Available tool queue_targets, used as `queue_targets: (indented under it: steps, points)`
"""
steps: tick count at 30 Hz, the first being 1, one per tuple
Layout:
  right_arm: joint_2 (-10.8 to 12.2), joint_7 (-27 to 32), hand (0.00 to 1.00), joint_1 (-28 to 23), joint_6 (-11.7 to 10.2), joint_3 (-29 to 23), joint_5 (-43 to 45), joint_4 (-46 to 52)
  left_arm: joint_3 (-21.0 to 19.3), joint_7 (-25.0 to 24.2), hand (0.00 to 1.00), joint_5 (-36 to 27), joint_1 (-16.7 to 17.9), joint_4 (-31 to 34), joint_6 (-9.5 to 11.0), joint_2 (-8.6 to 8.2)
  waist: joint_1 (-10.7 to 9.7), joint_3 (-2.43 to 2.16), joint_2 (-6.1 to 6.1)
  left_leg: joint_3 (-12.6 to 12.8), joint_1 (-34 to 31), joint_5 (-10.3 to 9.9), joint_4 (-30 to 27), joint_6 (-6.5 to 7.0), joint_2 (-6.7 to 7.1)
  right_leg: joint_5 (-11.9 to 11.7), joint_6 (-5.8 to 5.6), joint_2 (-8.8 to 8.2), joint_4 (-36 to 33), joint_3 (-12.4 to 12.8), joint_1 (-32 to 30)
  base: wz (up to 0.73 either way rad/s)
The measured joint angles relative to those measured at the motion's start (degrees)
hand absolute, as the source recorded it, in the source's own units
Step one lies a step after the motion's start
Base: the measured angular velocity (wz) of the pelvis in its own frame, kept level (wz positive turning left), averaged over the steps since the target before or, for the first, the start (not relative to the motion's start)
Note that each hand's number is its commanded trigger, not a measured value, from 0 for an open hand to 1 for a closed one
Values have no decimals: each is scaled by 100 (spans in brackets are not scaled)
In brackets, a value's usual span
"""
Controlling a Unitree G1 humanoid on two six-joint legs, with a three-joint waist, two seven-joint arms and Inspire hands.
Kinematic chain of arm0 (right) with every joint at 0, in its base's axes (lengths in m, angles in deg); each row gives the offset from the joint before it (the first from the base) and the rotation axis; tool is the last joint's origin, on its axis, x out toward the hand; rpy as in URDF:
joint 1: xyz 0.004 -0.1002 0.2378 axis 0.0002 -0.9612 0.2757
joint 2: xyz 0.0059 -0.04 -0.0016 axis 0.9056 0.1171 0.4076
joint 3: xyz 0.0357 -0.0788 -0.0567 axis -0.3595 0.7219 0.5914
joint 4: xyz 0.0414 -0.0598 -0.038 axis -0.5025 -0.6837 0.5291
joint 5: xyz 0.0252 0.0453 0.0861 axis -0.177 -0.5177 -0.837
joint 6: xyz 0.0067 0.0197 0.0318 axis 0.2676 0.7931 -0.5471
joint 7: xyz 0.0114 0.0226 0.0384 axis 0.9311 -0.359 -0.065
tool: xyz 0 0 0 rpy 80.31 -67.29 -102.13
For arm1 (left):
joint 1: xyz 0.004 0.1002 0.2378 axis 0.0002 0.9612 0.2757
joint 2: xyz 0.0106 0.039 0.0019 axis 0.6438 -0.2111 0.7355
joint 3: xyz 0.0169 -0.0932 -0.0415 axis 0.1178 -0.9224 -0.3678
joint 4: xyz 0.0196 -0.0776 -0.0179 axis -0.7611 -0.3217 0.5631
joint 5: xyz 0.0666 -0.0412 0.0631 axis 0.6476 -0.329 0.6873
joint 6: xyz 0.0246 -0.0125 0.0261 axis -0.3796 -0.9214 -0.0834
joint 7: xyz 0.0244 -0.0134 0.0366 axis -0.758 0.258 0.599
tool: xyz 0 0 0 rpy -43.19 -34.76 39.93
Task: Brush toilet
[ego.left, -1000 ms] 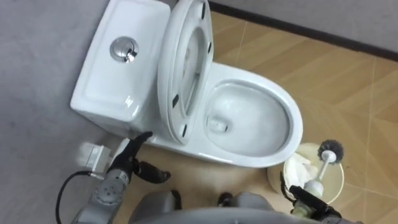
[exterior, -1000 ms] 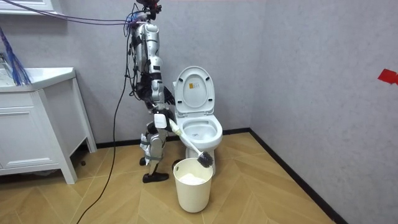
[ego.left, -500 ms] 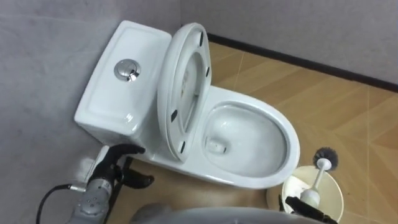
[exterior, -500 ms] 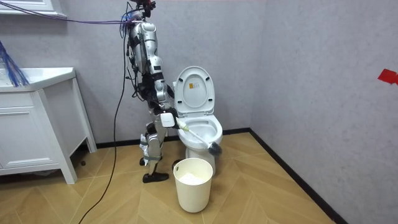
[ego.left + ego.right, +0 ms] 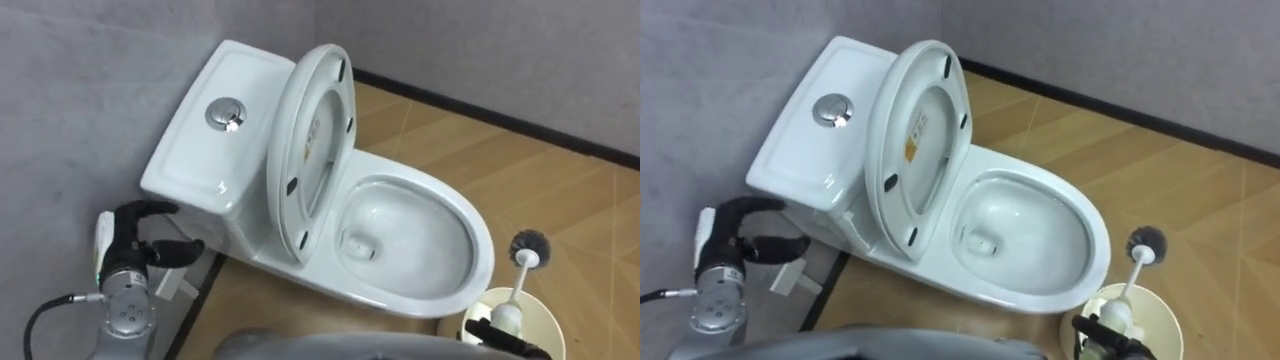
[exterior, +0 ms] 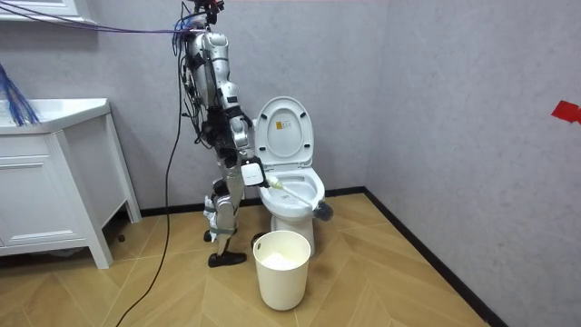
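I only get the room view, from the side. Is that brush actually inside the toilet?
Observer: No. Seen from above, the right hand holds the brush with its head outside the bowl, just past the front rim.
Operator: What's the other hand doing?
Observer: The left hand hangs beside the tank, fingers curled, holding nothing.
Operator: Where's the flush?
Observer: A round silver button on the tank's lid.
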State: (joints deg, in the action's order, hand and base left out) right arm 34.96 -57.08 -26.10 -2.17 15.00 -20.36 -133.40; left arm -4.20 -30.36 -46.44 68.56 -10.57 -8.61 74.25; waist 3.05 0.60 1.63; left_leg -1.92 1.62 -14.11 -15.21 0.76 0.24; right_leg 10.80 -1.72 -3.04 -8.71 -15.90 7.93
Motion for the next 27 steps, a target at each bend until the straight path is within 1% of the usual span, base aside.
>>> queue_targets:
  steps: [2, 4, 6, 7, 9, 11, 14, 16, 17, 21, 23, 27]
  points:
    - [1, -3, 100, 12, -18, 0, 68, 0, 3, 129, 0, 4, 30, 229, 4, -19, 43, -3, -6, -2, -2, 0, 0, 0, 0, 0, 0, 0, 1, 0, 20, 2]
    - [8, -16, 100, 34, -59, 22, 115, 0, 7, 177, 0, 20, 146, 474, 48, -19, 42, -8, -10, -15, -3, 0, -3, 0, 2, 0, 0, 0, 0, -7, 36, 2]
    - [32, -28, 100, 37, -114, 28, 273, -4, 20, 186, 0, 187, 255, 1003, 213, -19, 48, -12, 16, -60, -16, 0, -14, 0, 8, 0, 0, 2, -2, -19, 46, 9]
    - [39, -33, 100, 37, -139, 26, 343, -6, 20, 195, 0, 256, 257, 1138, 282, -19, 47, -11, 24, -66, -24, 0, -14, 0, 9, 0, 0, 2, -4, -28, 46, 8]
    - [96, -59, 100, 39, -241, 27, 534, -5, 32, 338, 0, 509, 250, 1472, 609, -18, 42, -16, 56, -90, -48, 1, -21, -2, 13, 1, 0, 3, -3, -35, 46, 5]
    - [129, -57, 100, 24, -274, 27, 664, -7, 66, 429, 0, 684, 248, 1662, 694, -15, 19, -29, 76, -111, -56, 3, -23, -5, 19, 1, 0, 3, -1, -28, 44, 2]
    - [151, -45, 100, -17, -342, 28, 814, -30, 70, 449, 0, 891, 194, 1886, 761, -7, 10, -43, 129, -149, -97, 4, -44, -5, 30, 1, 0, 0, 4, -55, 31, 6]
    - [153, -48, 100, -14, -356, 29, 849, -30, 87, 449, 0, 901, 194, 2068, 787, -6, 11, -46, 165, -149, -101, 4, -46, -5, 29, 1, 0, -2, 4, -53, 22, 3]
    - [152, -49, 100, -3, -388, 29, 879, -28, 101, 449, 0, 935, 179, 2131, 833, -5, 20, -45, 176, -146, -99, 3, -44, -4, 31, 1, 0, -6, 2, -53, 23, 0]
    - [153, -100, 100, 109, -422, 25, 1075, -21, 173, 446, 0, 1040, 44, 2160, 890, 24, 20, -41, 181, -146, -91, 4, -43, -4, 34, 1, 0, -9, 4, -46, 25, 0]
    - [153, -129, 100, 129, -470, 26, 1147, -17, 173, 443, 0, 1122, 39, 2282, 903, 30, 25, -37, 184, -146, -89, 4, -41, -4, 34, 1, 0, -9, 5, -44, 24, 0]
    - [153, -134, 100, 234, -472, 27, 1304, -24, 205, 437, 0, 1127, 39, 2380, 953, 85, 13, -26, 177, -144, -31, 7, -12, 1, 35, 1, 0, -10, 9, 3, 28, -2]
